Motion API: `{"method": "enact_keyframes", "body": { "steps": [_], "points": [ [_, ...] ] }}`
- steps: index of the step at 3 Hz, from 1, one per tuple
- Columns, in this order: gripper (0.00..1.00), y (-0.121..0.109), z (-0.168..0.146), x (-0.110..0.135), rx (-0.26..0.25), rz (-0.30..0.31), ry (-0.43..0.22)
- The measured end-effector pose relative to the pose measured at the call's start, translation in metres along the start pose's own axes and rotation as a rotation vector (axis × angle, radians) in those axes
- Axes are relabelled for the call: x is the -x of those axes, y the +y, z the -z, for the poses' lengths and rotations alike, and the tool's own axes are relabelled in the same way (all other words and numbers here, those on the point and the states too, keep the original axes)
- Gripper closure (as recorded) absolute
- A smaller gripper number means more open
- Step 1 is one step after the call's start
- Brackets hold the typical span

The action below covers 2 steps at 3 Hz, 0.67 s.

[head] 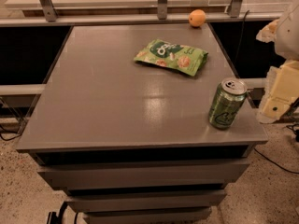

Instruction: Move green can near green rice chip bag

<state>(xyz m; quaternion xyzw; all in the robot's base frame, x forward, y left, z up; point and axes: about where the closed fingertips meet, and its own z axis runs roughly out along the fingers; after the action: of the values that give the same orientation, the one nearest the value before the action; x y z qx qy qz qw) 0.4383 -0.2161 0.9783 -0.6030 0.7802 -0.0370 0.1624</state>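
Note:
The green can [227, 103] stands upright near the front right corner of the grey table [103, 101], silver top with pull tab up and pale swirls on its side. The green rice chip bag [171, 56] lies flat toward the back of the table, right of centre, well behind the can. My gripper [279, 94] shows as pale yellow-white parts at the right edge of the view. It is off the table, to the right of the can and apart from it. It holds nothing that I can see.
A small round orange fruit [197, 17] sits at the table's back edge, behind the bag. A railing with metal posts [162, 1] runs behind the table. Drawers [140, 176] sit below the tabletop. Cables lie on the speckled floor [275, 190].

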Motion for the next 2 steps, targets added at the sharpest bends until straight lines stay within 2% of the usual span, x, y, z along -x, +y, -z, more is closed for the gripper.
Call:
{"method": "enact_keyframes", "body": {
  "steps": [1, 2],
  "points": [
    [0.00, 0.0000, 0.0000, 0.0000, 0.000, 0.000, 0.000],
    [0.00, 0.0036, -0.0021, -0.0057, 0.031, -0.017, -0.050]
  ]
}}
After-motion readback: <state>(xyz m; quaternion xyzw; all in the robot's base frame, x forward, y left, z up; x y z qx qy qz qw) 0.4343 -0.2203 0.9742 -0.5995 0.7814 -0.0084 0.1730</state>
